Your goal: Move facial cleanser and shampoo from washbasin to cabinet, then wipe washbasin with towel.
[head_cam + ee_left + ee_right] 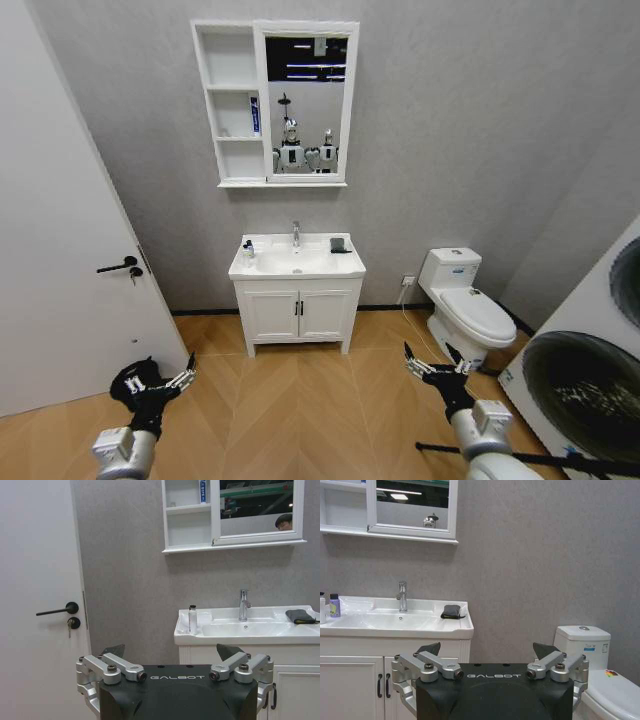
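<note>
Well ahead of both my grippers, the washbasin (pixel 297 262) sits against the grey wall on its white two-door vanity (pixel 298 313). The dark towel (pixel 339 245) lies folded on the basin's rim right of the chrome faucet (pixel 296 234), forward of my right gripper (pixel 433 366); two small bottles (pixel 248 252) stand at the rim's opposite corner, forward of my left gripper (pixel 160 383). Higher up the wall hangs the cabinet (pixel 231 100), its open shelves joined to the mirror (pixel 306 106), with a blue-and-white tube (pixel 255 114) standing on the middle shelf. Both grippers hover high over the wooden floor, fingers spread wide, holding and touching nothing. Beyond the right gripper, off to its outer side, stands the toilet (pixel 465 305).
</note>
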`<state>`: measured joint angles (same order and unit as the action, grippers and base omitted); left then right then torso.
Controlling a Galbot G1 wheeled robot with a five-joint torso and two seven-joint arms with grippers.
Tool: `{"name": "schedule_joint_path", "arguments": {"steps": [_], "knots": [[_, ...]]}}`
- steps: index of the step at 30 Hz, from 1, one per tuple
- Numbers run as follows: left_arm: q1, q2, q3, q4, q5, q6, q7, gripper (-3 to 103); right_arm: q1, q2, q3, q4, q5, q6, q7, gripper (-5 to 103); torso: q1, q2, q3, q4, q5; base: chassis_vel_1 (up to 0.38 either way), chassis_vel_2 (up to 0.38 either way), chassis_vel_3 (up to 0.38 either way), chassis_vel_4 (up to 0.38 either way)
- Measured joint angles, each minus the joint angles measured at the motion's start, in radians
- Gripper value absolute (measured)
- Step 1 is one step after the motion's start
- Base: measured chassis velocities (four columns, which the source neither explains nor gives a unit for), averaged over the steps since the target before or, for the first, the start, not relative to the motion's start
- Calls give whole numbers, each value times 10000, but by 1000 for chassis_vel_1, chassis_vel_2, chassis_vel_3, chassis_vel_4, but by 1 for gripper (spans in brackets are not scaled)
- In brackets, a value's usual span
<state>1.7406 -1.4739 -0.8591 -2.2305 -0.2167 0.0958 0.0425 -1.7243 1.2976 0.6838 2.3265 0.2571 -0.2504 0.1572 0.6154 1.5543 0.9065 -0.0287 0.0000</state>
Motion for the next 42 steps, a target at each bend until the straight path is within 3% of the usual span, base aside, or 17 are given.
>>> {"name": "schedule_joint_path", "arguments": {"steps": [15,22,42], "knots": [[-57,-18,106,89,159,163,74,100,-41,196,-5,182,-219,-70,28,100,0,0,0,-2,0,0,0,0,0],[34,-141,56,150,212,-302,68,100,-70,65,-40,138,-178,-113,26,100,0,0,0,0,0,0,0,0,0],[484,128,80,112,56,-510,49,100,-113,359,171,279,-471,-104,31,100,-2,1,-1,-1,-1,0,0,0,0]]}}
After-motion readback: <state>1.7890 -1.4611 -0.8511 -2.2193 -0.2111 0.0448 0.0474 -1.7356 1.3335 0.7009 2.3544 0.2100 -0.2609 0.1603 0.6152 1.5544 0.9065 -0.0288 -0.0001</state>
